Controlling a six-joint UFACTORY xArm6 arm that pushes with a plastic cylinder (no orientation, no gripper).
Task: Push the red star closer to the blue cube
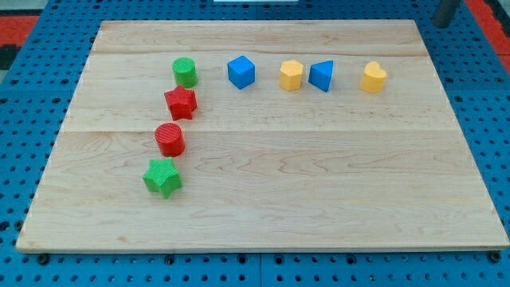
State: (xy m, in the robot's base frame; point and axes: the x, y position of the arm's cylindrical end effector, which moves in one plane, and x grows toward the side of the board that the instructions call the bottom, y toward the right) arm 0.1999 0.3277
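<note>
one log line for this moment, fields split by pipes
my tip: top right, off board | red star: lower left of blue cube, apart | push: not started

The red star (181, 103) lies flat in the counter's upper left part. The blue cube (241, 72) sits nearer the top edge, apart from the star, turned corner-on.

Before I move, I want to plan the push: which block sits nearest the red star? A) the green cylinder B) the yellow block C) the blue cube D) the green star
A: the green cylinder sits just above the red star, almost touching it; my tip is far off at the view's top right.
</note>
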